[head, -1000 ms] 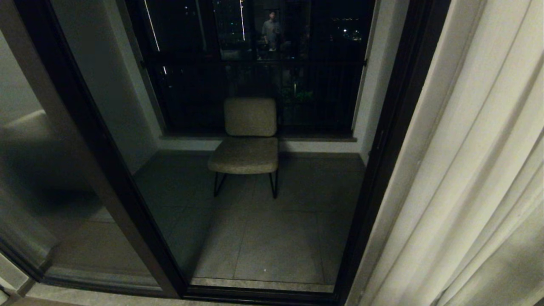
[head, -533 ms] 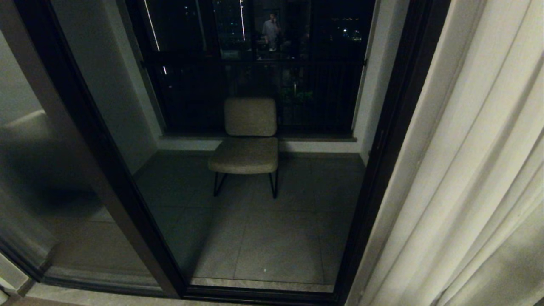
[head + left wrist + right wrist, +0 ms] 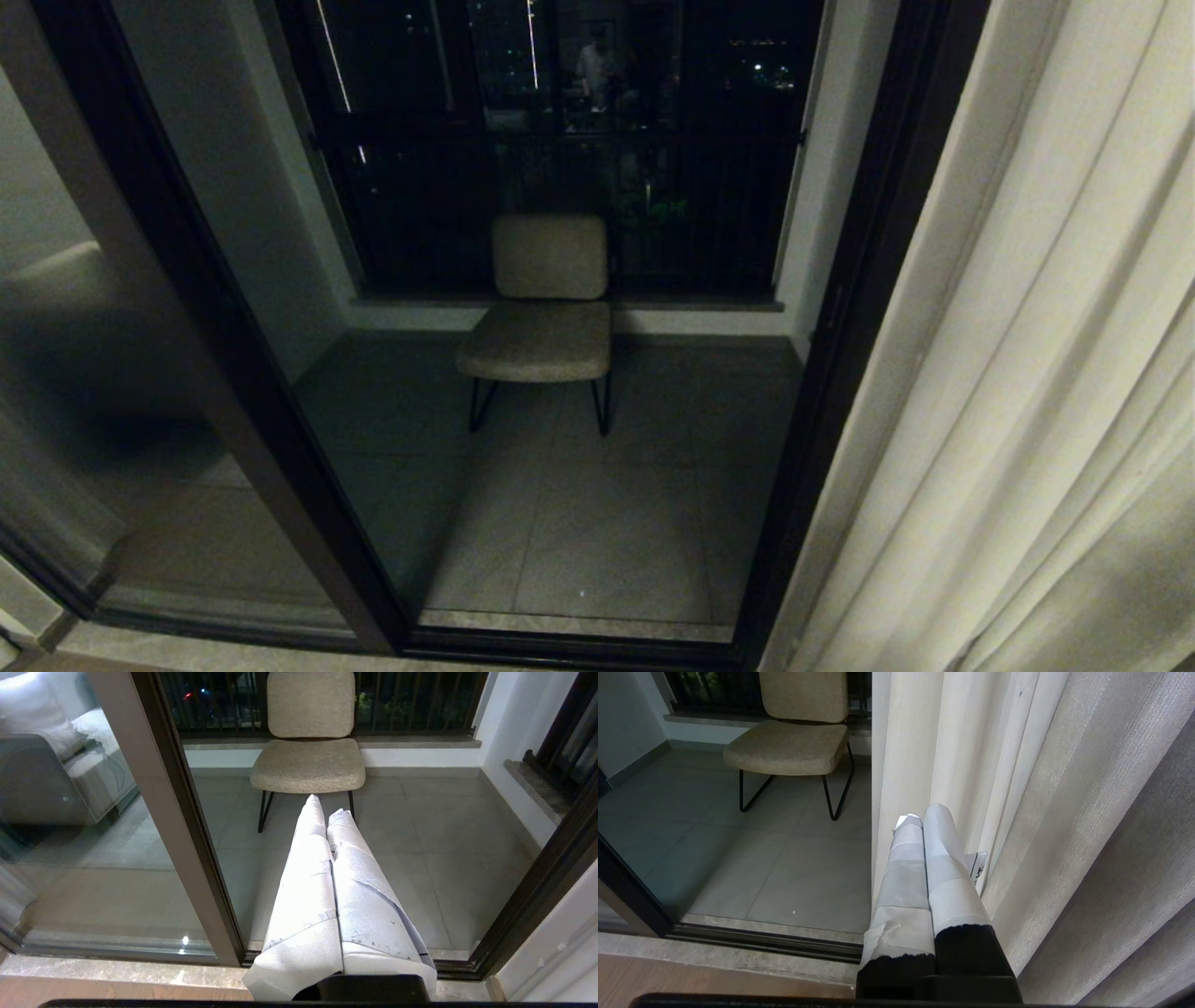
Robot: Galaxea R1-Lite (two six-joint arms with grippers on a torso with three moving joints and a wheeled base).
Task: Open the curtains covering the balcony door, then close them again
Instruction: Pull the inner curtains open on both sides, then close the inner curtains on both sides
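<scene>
One cream pleated panel of the curtains (image 3: 1027, 373) hangs drawn back at the right, leaving the balcony door (image 3: 233, 373) with its dark frame uncovered; the other panel is out of view. Neither gripper shows in the head view. My left gripper (image 3: 327, 807) is shut with nothing in it, its white-taped fingers (image 3: 308, 882) pointing at the door frame (image 3: 187, 835) and the balcony floor beyond. The right gripper (image 3: 922, 814) is also shut and empty, close beside the curtain's (image 3: 1017, 788) straight edge, apart from the fabric as far as I can see.
A beige chair (image 3: 546, 308) on thin black legs stands on the tiled balcony in front of a dark railing. A stone sill (image 3: 117, 975) and the door track run along the floor. A small label (image 3: 978, 868) hangs on the curtain. A person's reflection (image 3: 593, 65) shows in the far glass.
Both grippers and the curtain have kept still. Only the person's reflection in the far glass has shifted and dimmed.
</scene>
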